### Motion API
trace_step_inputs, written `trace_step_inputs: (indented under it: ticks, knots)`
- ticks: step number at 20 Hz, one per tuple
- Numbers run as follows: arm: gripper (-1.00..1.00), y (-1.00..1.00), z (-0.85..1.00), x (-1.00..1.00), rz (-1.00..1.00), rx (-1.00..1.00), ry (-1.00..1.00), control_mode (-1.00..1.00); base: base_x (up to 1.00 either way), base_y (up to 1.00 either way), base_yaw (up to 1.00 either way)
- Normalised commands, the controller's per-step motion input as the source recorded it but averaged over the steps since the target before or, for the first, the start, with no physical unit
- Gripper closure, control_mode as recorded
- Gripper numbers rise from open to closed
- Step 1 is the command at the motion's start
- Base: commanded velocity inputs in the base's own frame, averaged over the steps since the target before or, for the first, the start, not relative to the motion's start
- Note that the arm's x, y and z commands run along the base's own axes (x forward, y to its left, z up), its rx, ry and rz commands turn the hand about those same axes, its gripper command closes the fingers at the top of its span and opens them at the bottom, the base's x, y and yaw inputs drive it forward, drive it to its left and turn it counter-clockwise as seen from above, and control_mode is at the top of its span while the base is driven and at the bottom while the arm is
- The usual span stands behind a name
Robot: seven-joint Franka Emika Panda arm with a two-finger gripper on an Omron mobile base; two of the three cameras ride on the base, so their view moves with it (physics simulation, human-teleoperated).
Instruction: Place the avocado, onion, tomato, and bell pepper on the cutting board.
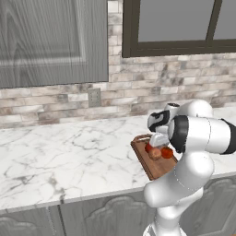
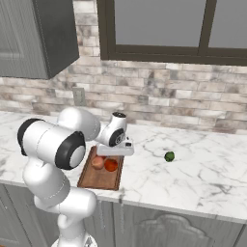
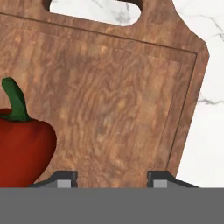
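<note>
While your arm hung over the far end of the cutting board point(image 2: 96, 179), the gripper point(image 3: 112, 178) sat close above the bare wood, near the handle loop. Fingertips point(image 3: 64, 179) stood apart with nothing between them but board grain, the jaws open; they held nothing.

Bell pepper point(image 3: 24, 146) lay on the board just to one side of the fingers in the hand view, deep red, green stem up; not touching either tip.

From the right base view you had the onion point(image 2: 98, 163) and tomato point(image 2: 111, 165) side by side on the board, touching or very nearly, just below the hand. In the left base view the same pair showed as onion point(image 1: 155, 153) and tomato point(image 1: 167, 152), with a red sliver of the pepper point(image 1: 148, 148) tucked under the hand.

Avocado point(image 2: 169, 156) sat alone on the marble counter point(image 2: 202, 169), well apart from the board, on its right in the right base view.

Board point(image 1: 154, 168) lay near the counter's front edge.
</note>
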Motion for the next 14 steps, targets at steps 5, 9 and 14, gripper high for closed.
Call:
trace_step_inputs:
  ticks: [5,9,14]
  knots:
    - [-1.0,0.0,0.36,0.0,0.01,0.04,-0.02,-1.0,0.0,0.0,0.0]
    - [-1.0,-0.01,0.67,0.0,0.04,0.01,-0.05,-1.0,0.0,0.0,0.0]
    - [-1.0,-0.2,0.73,0.0,0.03,0.0,-0.03,-1.0,0.0,0.0,0.0]
